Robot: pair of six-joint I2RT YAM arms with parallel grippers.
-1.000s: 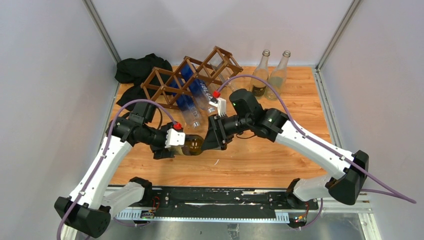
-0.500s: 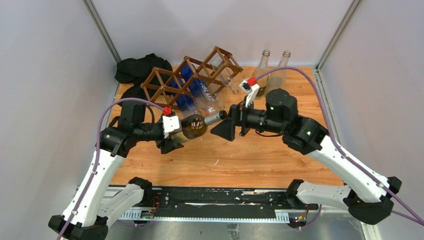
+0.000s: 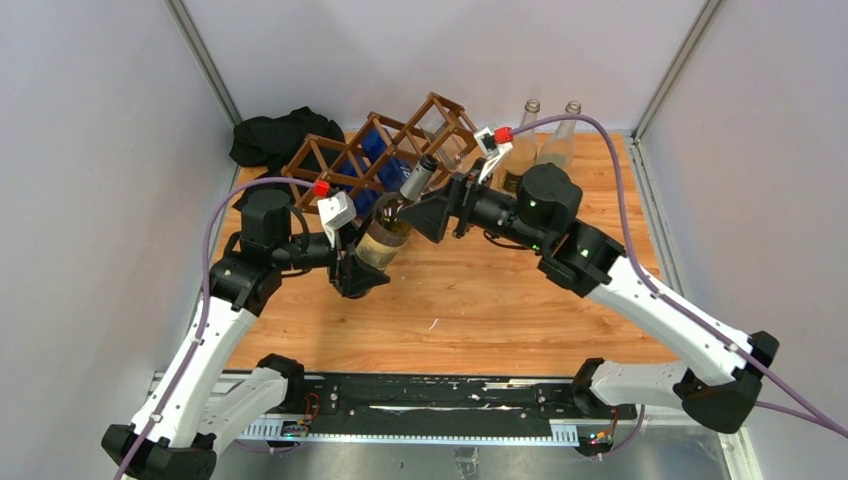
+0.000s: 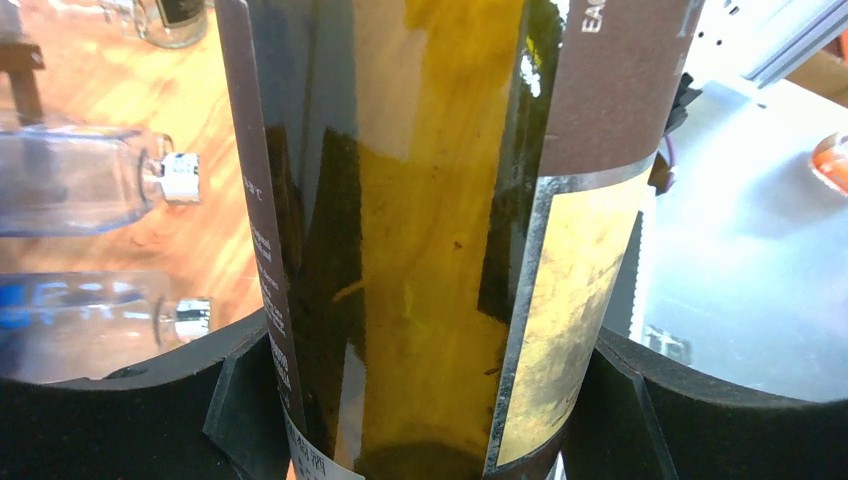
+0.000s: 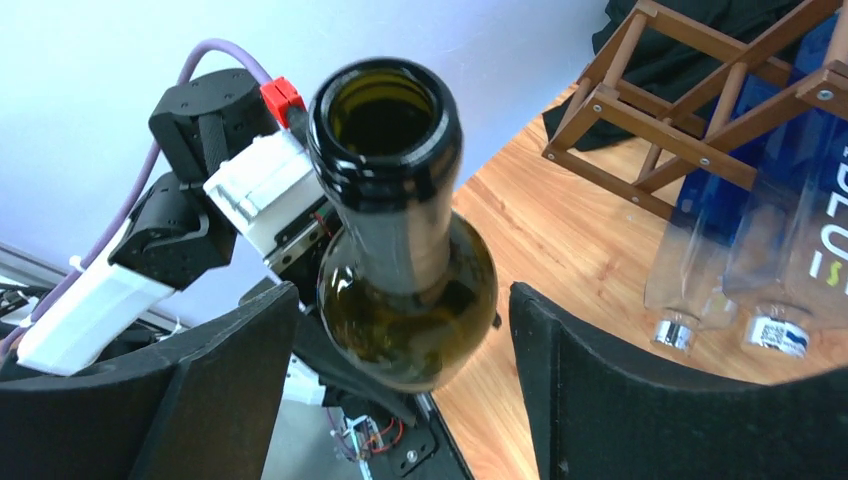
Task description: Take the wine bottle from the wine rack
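Over table (image 3: 480,300), wine bottle (image 3: 385,238) in left pincer (image 4: 420,400)

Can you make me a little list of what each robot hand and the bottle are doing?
left gripper: shut on the wine bottle, at its wide part
right gripper: open, one finger each side of the neck, not touching
wine bottle: out of the wine rack, tilted, no cork
wine rack: blue bottles lying in it

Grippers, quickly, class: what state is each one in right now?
Left gripper: shut on the wine bottle, around its body.
Right gripper: open, fingers flanking the bottle's shoulder, not gripping.
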